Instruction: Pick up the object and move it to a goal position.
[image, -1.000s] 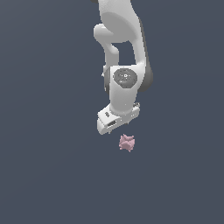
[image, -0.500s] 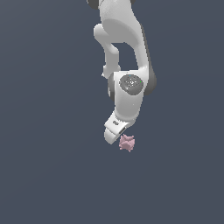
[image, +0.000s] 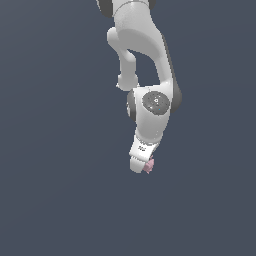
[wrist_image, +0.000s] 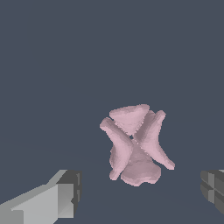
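Note:
The object (wrist_image: 135, 144) is a small pale pink lumpy thing with bumps and points, lying on the dark grey floor. In the exterior view only a bit of the object (image: 149, 164) shows beside the white hand, which covers most of it. My gripper (image: 140, 169) hangs right over it. In the wrist view my gripper (wrist_image: 140, 194) is open: one finger (wrist_image: 61, 194) and the other finger (wrist_image: 213, 186) stand wide apart on either side of the object, not touching it.
The white arm (image: 150, 100) reaches down from above in the exterior view. The floor (image: 50, 190) is plain dark grey all around, with nothing else on it.
The arm has lowered and the hand has come down over the pink object, which was fully visible below the hand before and is now mostly covered.

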